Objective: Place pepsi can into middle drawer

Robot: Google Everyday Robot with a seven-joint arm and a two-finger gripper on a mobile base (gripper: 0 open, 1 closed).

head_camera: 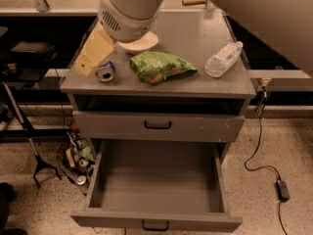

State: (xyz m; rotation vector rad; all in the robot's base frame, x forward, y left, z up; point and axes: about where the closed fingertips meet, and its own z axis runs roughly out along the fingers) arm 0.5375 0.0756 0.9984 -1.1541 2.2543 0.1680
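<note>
1. Your gripper (88,60) hangs well above the left side of the cabinet top (195,28), just beside the pepsi can (105,72) on its left. From this view you cannot tell whether the claw is released or clenched. It does not appear to hold anything.
2. The pepsi can lies on its side near the front edge, its silver top facing the camera. The middle drawer (156,185) stands pulled out and empty below, so the pick-up looks to be the step in hand.
3. The main risk is rolling. A can on its side moves at the slightest sideways touch. If the claw comes down off-centre, it could push the can over the front or left edge to the floor among the cables (73,155).
4. The green chip bag (159,66) lies near the can on its right. A wide approach from that side could drag the bag along.
5. The arm's bulky wrist (129,9) hovers over the bowl (142,43). Lowering further may bump it.
6. On the way down, the closed upper drawer (157,125) and its handle jut into the path. Carry the can well forward before you descend.
</note>
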